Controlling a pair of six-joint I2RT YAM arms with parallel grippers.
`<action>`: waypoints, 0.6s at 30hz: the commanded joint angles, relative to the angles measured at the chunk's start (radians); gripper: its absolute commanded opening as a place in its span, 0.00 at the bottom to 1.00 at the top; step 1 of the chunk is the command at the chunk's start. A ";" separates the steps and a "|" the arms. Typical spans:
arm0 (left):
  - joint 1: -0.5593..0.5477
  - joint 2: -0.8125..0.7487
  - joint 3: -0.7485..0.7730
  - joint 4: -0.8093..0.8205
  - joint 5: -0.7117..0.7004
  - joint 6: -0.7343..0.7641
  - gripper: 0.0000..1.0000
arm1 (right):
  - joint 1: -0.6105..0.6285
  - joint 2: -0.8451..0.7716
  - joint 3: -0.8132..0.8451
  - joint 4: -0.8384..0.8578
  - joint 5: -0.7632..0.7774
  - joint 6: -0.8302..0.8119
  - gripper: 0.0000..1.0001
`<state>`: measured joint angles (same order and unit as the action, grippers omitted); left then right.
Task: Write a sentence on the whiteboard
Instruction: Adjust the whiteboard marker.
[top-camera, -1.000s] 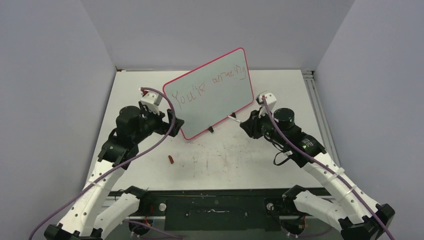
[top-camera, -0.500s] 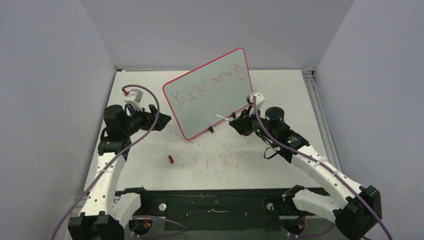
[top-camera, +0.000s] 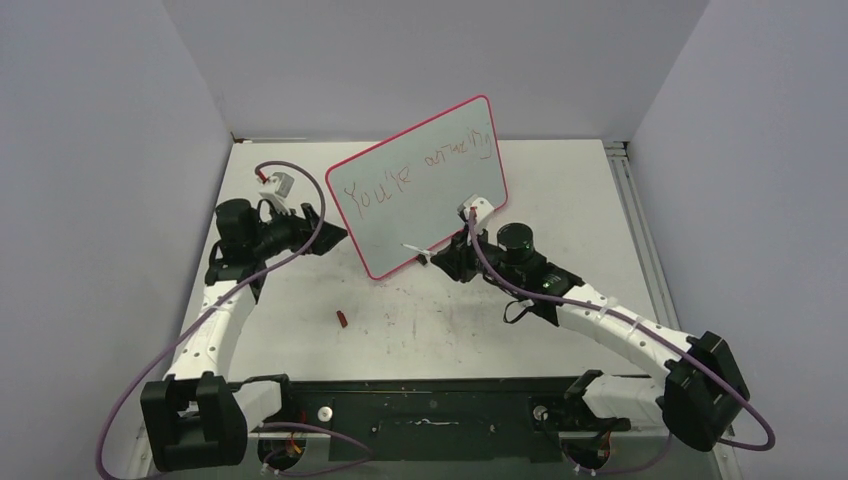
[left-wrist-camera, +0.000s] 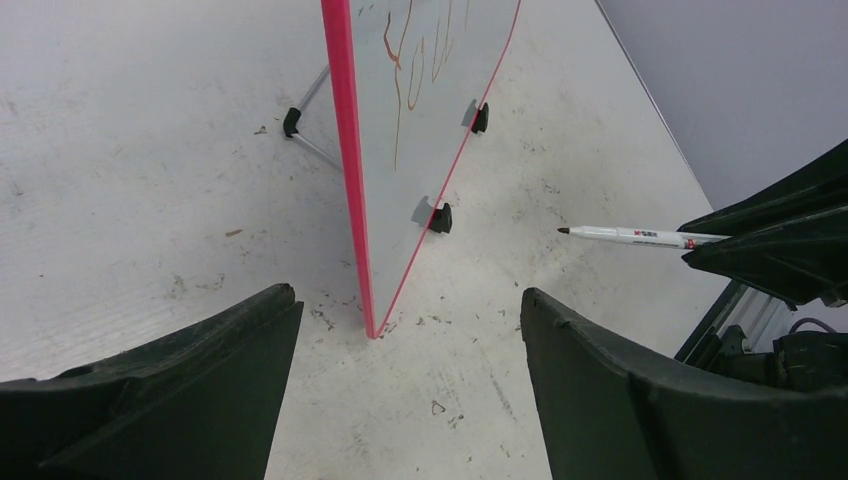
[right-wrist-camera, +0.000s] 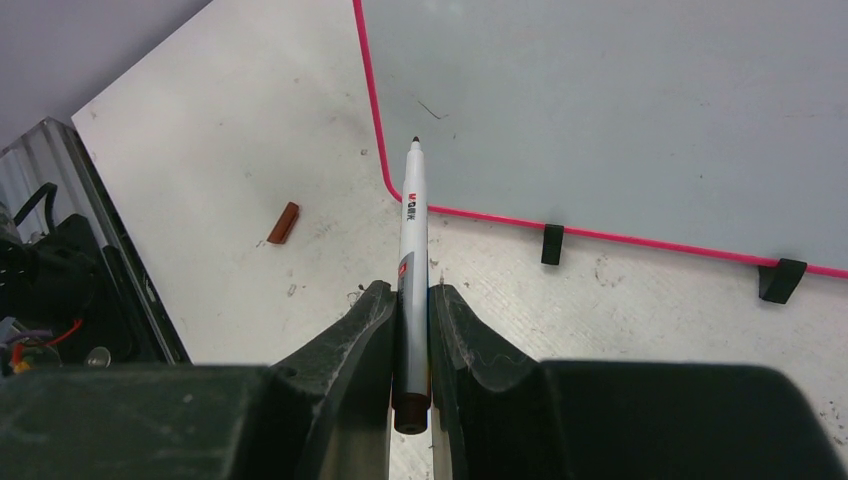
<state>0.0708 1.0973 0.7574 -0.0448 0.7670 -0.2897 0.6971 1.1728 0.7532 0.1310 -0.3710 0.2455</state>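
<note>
My right claw (right-wrist-camera: 410, 295) is clenched on the marker (right-wrist-camera: 412, 215), its tip near the whiteboard (top-camera: 435, 205), which stands mid-counter. My left claw (left-wrist-camera: 408, 297) gapes, released, beside its edge. The sentence (top-camera: 385, 188) crosses its face.

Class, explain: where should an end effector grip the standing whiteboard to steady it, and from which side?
Grip the whiteboard by the pink rim of its left edge, coming from the left. It stands propped upright, so that thin edge faces the left end effector, whose open jaws line up with it.
</note>
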 joint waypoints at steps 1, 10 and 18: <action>-0.037 0.052 0.034 0.069 0.012 -0.003 0.78 | 0.025 0.055 0.027 0.122 0.082 -0.018 0.05; -0.111 0.166 0.101 0.021 -0.089 0.020 0.63 | 0.059 0.172 0.051 0.214 0.148 -0.025 0.05; -0.132 0.214 0.117 0.026 -0.127 0.014 0.49 | 0.063 0.244 0.082 0.250 0.194 -0.035 0.05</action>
<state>-0.0471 1.2930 0.8223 -0.0483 0.6674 -0.2821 0.7544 1.3941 0.7761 0.2852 -0.2153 0.2302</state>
